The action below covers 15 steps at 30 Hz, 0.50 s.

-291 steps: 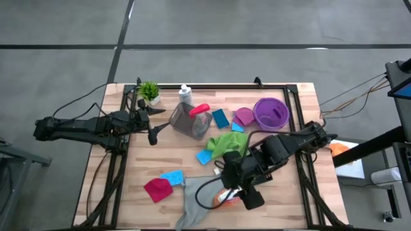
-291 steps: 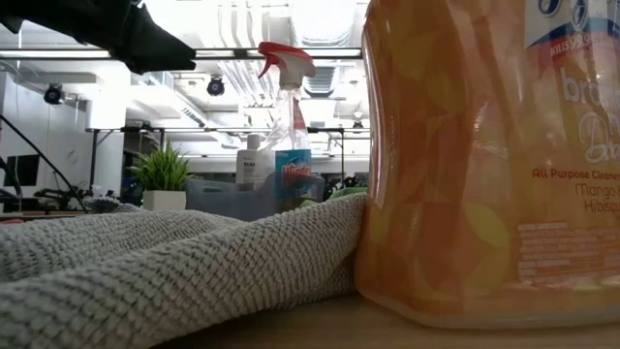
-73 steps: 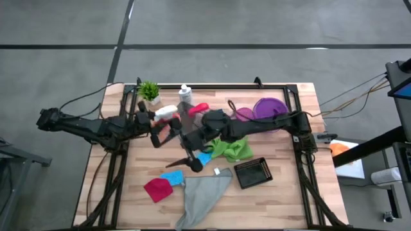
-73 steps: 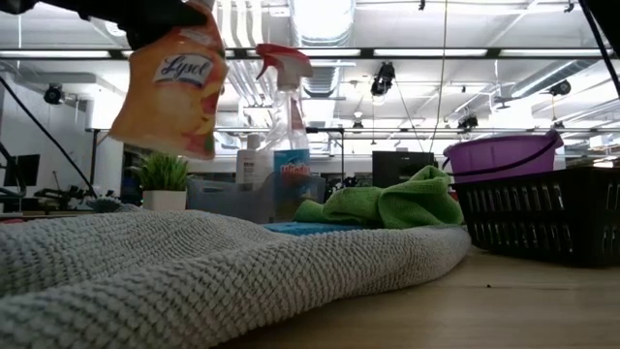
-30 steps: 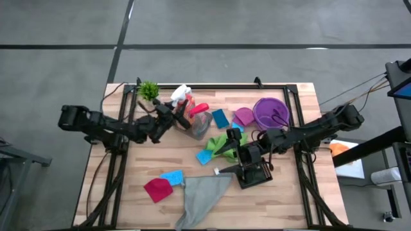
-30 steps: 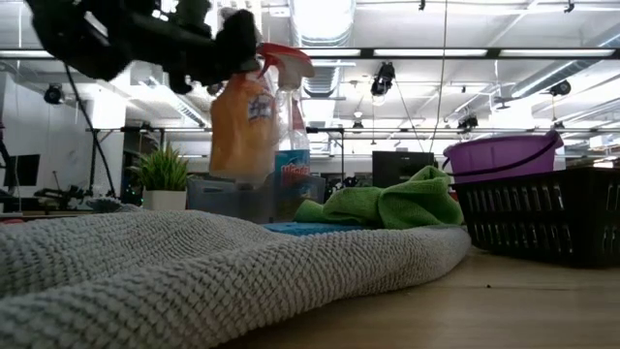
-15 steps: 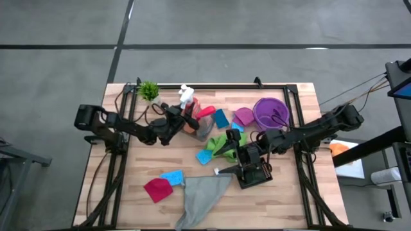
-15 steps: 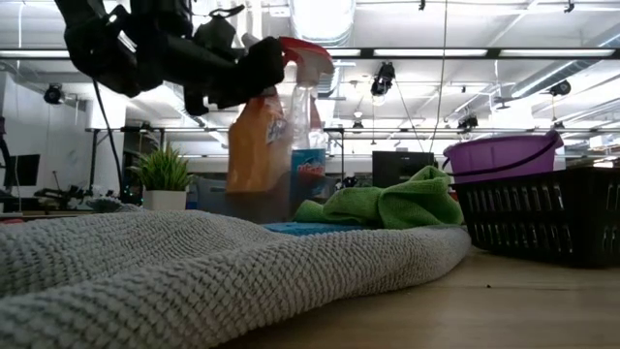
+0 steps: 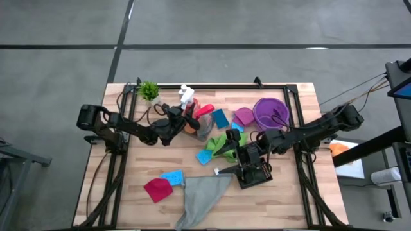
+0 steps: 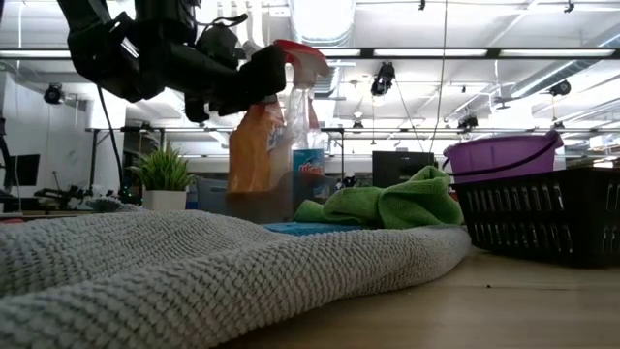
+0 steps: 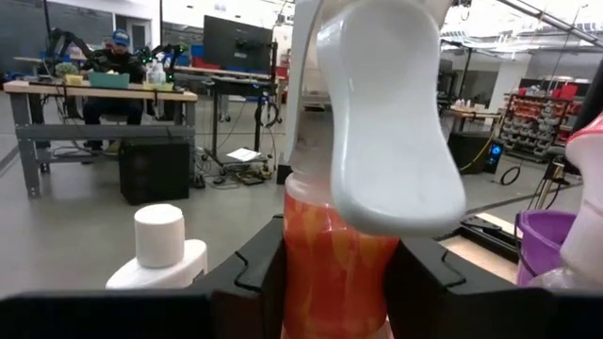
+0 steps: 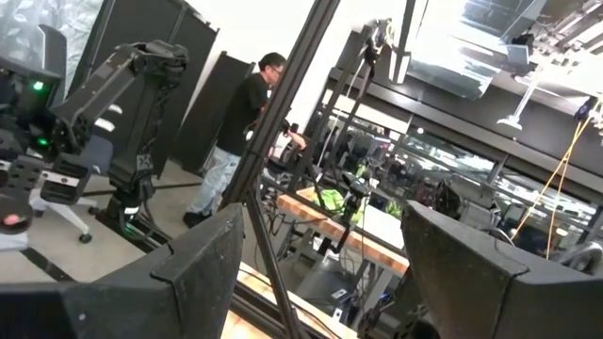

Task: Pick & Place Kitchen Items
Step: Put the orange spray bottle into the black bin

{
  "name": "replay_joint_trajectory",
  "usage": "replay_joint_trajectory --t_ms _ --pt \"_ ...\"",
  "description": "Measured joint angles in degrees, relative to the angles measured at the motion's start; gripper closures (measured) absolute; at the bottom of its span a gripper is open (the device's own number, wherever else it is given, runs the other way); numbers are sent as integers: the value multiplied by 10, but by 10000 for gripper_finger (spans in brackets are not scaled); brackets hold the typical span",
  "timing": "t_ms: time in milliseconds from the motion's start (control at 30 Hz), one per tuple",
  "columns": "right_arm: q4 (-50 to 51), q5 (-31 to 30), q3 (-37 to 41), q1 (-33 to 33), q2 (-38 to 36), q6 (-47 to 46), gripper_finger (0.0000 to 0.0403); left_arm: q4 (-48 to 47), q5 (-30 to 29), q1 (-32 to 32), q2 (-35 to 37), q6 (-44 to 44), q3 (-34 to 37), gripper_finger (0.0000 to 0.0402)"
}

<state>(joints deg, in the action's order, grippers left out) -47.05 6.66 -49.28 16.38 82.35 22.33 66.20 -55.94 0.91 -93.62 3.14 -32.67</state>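
Note:
My left gripper (image 9: 176, 123) is shut on the orange-and-white bottle (image 10: 254, 155), which stands upright at a see-through grey bin (image 9: 198, 127) at the table's far middle. The bottle's lower part shows dimly behind the bin's wall (image 10: 242, 202). The pink-trigger spray bottle (image 10: 302, 68) stands right beside it. A white bottle (image 11: 160, 247) stands just to the far side. My right gripper (image 9: 247, 156) stands open over a black basket (image 9: 255, 173), tipped slightly upward, with nothing between its fingers (image 12: 193, 273). My left gripper pinches the bottle's orange upper body (image 11: 332, 247), just under its white trigger head (image 11: 386, 132), between its two fingers (image 11: 256, 273). The fingers come in level from the table's left side. The bottle hangs upright; whether its base rests in the bin I cannot tell.
A potted plant (image 9: 149, 91) stands at the far left. A purple bowl (image 9: 270, 113) and a magenta cloth (image 9: 243, 116) lie far right. A green cloth (image 9: 228, 145), blue sponges (image 9: 220, 118), a grey cloth (image 9: 202, 196) and a magenta cloth (image 9: 157, 189) lie about.
My left gripper has carried the orange-and-white bottle toward the table's right and down, up against the pink-trigger spray bottle and into the bin's outline. The bottle has stayed upright and the grip has stayed shut on it.

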Motion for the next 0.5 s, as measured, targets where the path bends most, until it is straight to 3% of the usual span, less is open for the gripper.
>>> replay_joint_trajectory --t_ms 267,500 --pt "0 0 0 0 0 0 121 -2 2 0 0 18 0 99" --pt "0 0 0 0 0 0 121 13 3 -3 12 -11 0 67"
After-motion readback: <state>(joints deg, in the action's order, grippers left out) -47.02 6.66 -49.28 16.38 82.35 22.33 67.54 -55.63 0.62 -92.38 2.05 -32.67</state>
